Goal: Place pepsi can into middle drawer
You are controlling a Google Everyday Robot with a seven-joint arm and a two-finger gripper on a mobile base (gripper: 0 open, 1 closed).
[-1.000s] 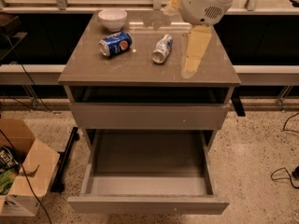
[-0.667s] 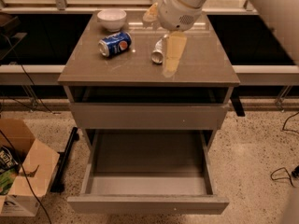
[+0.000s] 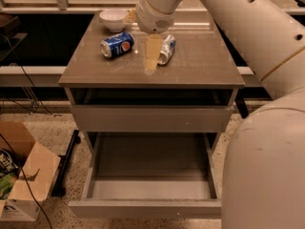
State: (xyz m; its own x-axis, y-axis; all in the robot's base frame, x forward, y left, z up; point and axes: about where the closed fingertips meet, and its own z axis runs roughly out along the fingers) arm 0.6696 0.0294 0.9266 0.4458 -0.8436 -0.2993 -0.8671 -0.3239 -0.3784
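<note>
1. Arm segment (image 3: 269,175): a large, pale, rounded segment, nearest of all. It fills the lower right, and further links rise from it up and leftward over the counter.

2. Middle drawer (image 3: 143,208): pulled well out from the cabinet, below and nearer than the gripper. It has a plain front, low side walls and a flat grey floor open to view.

3. Cardboard box (image 3: 28,175): on the speckled floor, well to the left of the drawer, with its flaps open.

4. Closed drawer front (image 3: 147,118): grey-brown, directly above the open drawer, with a dark slot between it and the counter top.

5. Counter (image 3: 200,68): the brownish-grey top of the cabinet, carrying items 6 to 9.

6. Gripper (image 3: 150,68): beige, pointing down over the middle of the counter, with its tip well above the surface. It is open. It holds nothing.

7. Pepsi can (image 3: 117,44): blue, lying on its side on the counter. It is near the gripper's left as seen, slightly farther back, and not touching it.

8. Silvery can (image 3: 166,49): lying on its side, just beside the gripper on the right.

9. White bowl (image 3: 113,18): upright at the far left corner, beyond the pepsi can.
</note>
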